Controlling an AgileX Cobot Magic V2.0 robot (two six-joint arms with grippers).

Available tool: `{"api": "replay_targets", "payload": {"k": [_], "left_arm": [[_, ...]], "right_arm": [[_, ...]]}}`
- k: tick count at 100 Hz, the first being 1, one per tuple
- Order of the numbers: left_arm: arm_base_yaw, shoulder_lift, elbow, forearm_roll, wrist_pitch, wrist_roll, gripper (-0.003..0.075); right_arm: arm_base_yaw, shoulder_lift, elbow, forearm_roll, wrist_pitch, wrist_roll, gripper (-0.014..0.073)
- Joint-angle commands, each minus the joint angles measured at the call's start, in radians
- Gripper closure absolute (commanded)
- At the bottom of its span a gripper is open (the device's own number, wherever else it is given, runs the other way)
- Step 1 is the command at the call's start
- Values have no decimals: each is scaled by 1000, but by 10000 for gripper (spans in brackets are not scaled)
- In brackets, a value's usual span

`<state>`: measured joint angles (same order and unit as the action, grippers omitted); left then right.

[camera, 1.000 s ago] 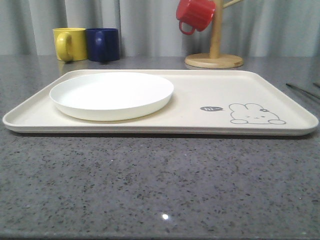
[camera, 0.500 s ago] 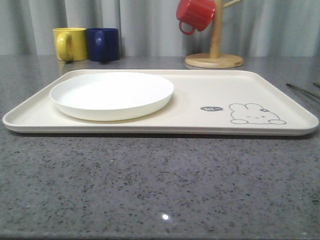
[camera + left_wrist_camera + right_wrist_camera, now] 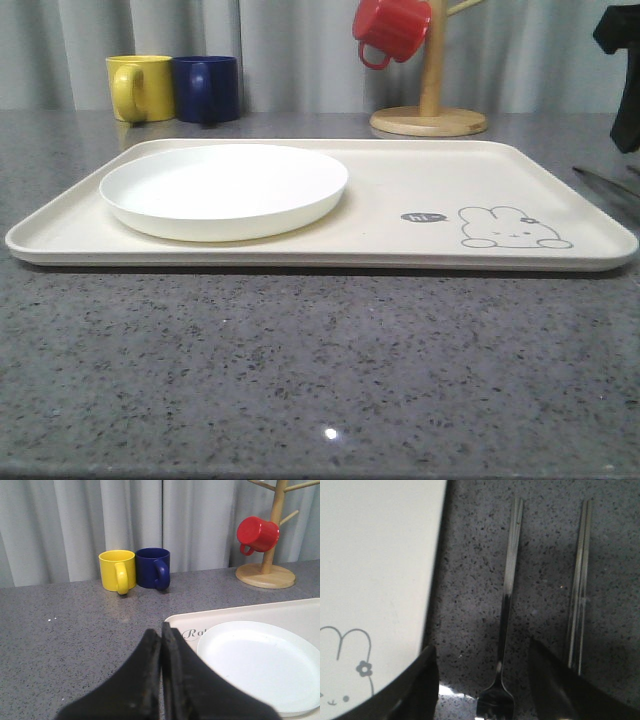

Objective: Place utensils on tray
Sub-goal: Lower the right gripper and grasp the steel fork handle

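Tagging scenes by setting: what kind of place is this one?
Likely a staged kitchen or dining counter: a speckled grey stone countertop, a mug tree with a red mug, and a fork beside a tray, all before a plain curtain.

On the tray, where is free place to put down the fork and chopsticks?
The tray is bare between the plate and the rabbit drawing, and behind the rabbit up to the far rim. Its left half is crowded by the plate. The fork and chopsticks lie beside the tray.
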<state>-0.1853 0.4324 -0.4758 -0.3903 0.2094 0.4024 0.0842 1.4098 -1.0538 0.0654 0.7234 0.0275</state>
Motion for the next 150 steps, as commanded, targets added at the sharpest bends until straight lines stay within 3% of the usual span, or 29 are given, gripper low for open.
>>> {"api": "replay_targets", "payload": {"k": [1, 98, 136, 150], "left_arm": [[-6, 6, -25, -7, -78, 0, 738], [-6, 6, -25, -7, -78, 0, 738], [-6, 6, -25, -7, -78, 0, 738], [-6, 6, -25, -7, -78, 0, 738]], "right_arm": [[2, -5, -36, -17, -45, -11, 179], [0, 118, -35, -37, -58, -11, 190], [0, 120, -37, -37, -51, -11, 563], [0, 114, -63, -36, -20, -1, 608]]}}
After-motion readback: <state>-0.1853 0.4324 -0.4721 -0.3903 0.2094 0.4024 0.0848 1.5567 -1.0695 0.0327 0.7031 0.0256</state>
